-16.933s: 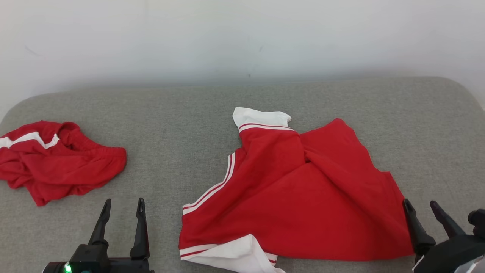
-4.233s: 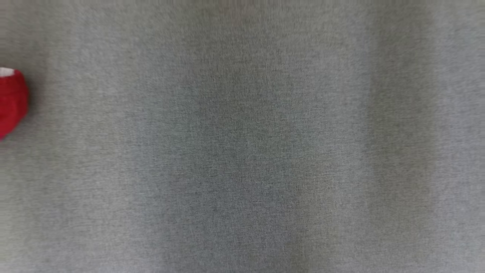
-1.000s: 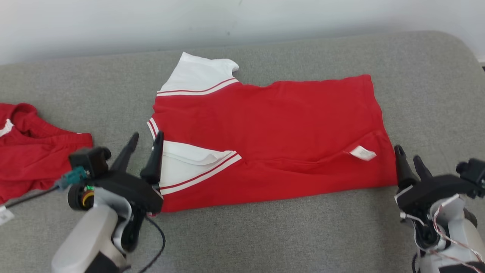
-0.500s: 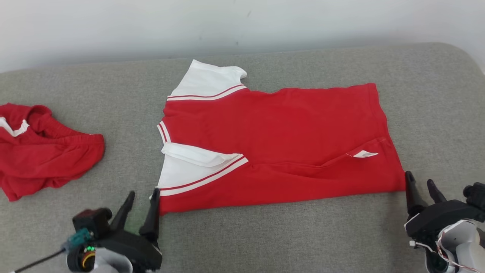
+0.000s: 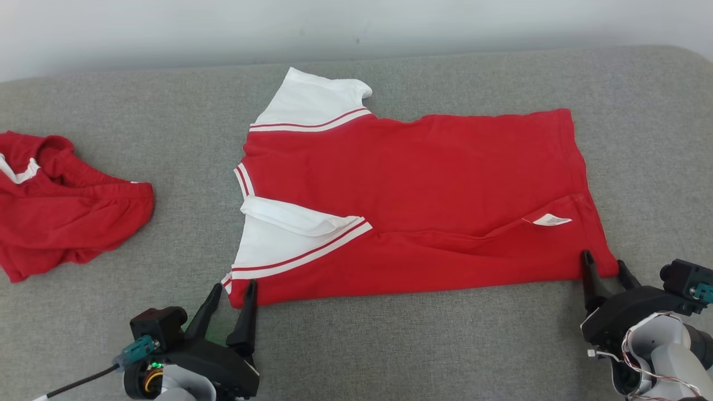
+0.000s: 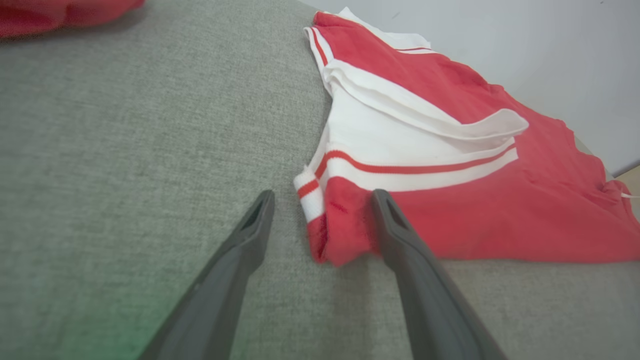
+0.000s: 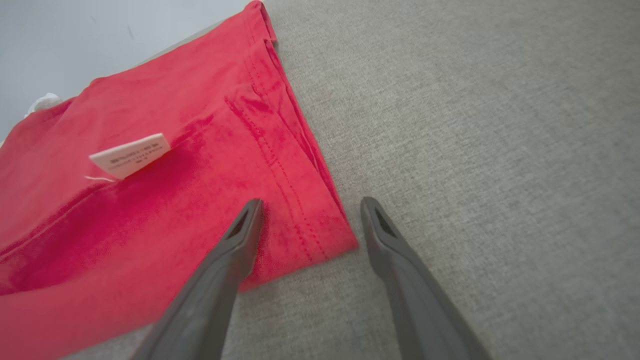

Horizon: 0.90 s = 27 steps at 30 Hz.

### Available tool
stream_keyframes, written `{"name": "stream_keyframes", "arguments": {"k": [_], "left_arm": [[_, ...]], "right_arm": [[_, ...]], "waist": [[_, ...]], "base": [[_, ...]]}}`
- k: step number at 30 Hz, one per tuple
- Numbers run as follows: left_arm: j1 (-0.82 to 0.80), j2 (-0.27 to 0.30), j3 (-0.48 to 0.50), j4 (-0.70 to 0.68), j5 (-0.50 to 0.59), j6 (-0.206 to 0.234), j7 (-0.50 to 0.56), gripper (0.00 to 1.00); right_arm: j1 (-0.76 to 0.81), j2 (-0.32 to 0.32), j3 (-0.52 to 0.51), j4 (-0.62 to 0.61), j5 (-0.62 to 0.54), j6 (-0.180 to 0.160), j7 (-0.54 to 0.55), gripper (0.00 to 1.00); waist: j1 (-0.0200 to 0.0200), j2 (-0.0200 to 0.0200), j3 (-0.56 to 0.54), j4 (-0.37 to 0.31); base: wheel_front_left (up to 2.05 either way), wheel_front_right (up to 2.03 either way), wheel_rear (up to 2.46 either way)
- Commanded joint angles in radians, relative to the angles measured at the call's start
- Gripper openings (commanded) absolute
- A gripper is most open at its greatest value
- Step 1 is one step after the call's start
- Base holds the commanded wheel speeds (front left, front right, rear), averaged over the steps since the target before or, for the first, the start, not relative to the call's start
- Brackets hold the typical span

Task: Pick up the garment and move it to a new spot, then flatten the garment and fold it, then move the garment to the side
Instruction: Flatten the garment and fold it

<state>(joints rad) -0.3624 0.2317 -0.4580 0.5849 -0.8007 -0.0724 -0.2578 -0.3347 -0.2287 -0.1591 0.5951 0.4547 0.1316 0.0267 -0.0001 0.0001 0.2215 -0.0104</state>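
Left claw (image 5: pixel 234 285) wide open, holding nothing; right claw (image 5: pixel 602 259) same. Shirt (image 5: pixel 423 189) lies mid-cushion (image 5: pixel 390 345), sideways: sleeves at robot's left, hem (image 5: pixel 576 167) at right, mostly flat. Near strip looks turned over onto the body: a diagonal crease runs from near sleeve (image 5: pixel 278 239) toward the label (image 5: pixel 548 220), and a showing label suggests inside face up there. My read: move and flatten done, fold in hand, side move not yet done. Each claw brackets one near corner: in the wrist views the sleeve-end corner sits between the left fingers (image 6: pixel 407 260) and the hem corner between the right fingers (image 7: pixel 227 265), tips low at the cloth. Next move, as I judge it: drop a bit, pinch both corners at once, catch all layers, lift together and carry toward the far edge by the wall (image 5: pixel 167 28), keeping the near edge taut so it doesn't sag mid-span. Risk: left corner is bunched, rib plus sleeve stack, so it's easy to grab only the top ply. Can't tell whether any finger touches the cloth or sits under it, or how many layers are at each corner. Neckline (image 5: pixel 242 181) partly tucked under near sleeve. Label print too small to read. Far sleeve (image 5: pixel 312 100) tip curled, underside hidden. Red heap (image 5: pixel 67 217) at far left, well apart from shirt, cut off by frame edge; what garment it is, unclear.
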Motion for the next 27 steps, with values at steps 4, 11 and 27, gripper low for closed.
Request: {"name": "stream_keyframes", "arguments": {"k": [4,11,27], "left_arm": [[-0.025,-0.019,-0.012,0.04,-0.011,-0.014,0.013,1.0],[-0.023,-0.029,-0.022,0.095,-0.007,-0.025,0.01,0.0],[0.257,0.043,0.073,-0.142,0.067,0.096,-0.008,0.0]], "right_arm": [[-0.025,0.004,0.022,0.043,-0.001,-0.001,-0.015,0.26],[-0.034,0.003,0.064,0.063,0.03,-0.001,-0.065,0.0],[0.253,0.018,0.075,-0.169,0.087,-0.002,-0.058,0.0]], "waist": [[0.0001,-0.0001,0.018,-0.003],[0.0001,-0.0001,-0.011,-0.014],[0.0001,-0.0001,-0.141,0.004]], "base": [[0.0,0.0,0.0],[0.0,0.0,0.0],[0.0,0.0,0.0]]}}
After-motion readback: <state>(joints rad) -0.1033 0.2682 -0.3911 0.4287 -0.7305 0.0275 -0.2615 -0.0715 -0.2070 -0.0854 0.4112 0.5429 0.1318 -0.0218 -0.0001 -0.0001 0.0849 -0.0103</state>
